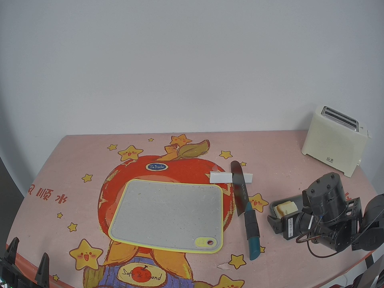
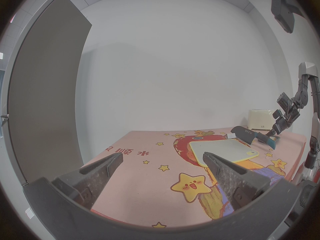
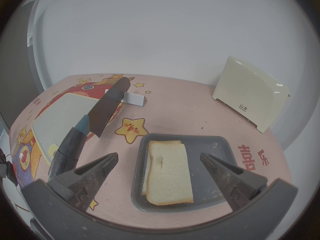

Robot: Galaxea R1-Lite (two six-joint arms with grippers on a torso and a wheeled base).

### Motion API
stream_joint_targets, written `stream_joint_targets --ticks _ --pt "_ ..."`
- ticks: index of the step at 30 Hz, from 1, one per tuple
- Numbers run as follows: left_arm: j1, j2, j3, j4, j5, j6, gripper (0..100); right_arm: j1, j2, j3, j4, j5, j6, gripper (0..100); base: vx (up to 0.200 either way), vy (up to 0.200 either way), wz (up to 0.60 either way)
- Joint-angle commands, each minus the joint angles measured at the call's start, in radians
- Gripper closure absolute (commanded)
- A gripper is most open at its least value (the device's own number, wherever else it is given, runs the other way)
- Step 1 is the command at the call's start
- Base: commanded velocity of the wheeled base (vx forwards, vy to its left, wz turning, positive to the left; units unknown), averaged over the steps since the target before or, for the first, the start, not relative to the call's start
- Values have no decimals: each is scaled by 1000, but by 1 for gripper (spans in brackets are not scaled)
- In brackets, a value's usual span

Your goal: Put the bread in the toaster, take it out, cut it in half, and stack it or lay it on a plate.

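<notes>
A: Surface?
B: Pink table, apple-and-stars print.
A: Items directly on it?
B: 5. Grey cutting board centre; knife beside its right edge, blade across white card; grey tray right; cream toaster far-right corner.

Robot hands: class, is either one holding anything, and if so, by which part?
Nothing is held. The right hand hangs open over the bread in the grey tray; the left hand is open too.

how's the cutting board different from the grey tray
The cutting board is pale grey with a yellow-green rim; the tray is dark grey. The board is flat and bare; the tray has raised walls and holds bread. Both are rounded rectangles lying flat on the table.
</notes>
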Motion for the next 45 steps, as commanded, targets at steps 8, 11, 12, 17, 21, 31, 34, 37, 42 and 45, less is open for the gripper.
stream_joint_targets --ticks 8,11,12,17,21,31,34,37,42,45 --pt "0 -10 16 0 1 0 0 -17 -10 -3 -2 -2 0 0 0 0 0" --pt "0 -10 18 0 1 0 0 -52 -46 -7 -2 -3 -5 0 0 0 0" --pt "0 -10 18 0 1 0 0 -107 -86 -12 -1 0 -14 0 0 0 0" --pt "0 -10 16 0 -1 -3 0 -278 -154 -9 -1 3 -91 0 0 0 0" --pt "1 -10 16 0 -1 -3 0 -499 -224 -12 -76 29 -163 0 0 0 0" --pt "0 -10 16 0 -4 -3 0 -681 -537 163 -152 168 -290 0 0 0 0" --pt "0 -10 16 0 -5 -3 0 -663 -698 290 -154 170 -309 0 0 0 0" --pt "0 -10 16 0 -4 -3 0 -621 -876 356 -146 170 -345 0 0 0 0" --pt "0 -10 16 0 -4 -3 0 -620 -1225 453 107 237 -399 0 0 0 0" --pt "0 -10 16 -2 -4 -1 0 -635 -1442 490 274 271 -431 0 0 0 0"
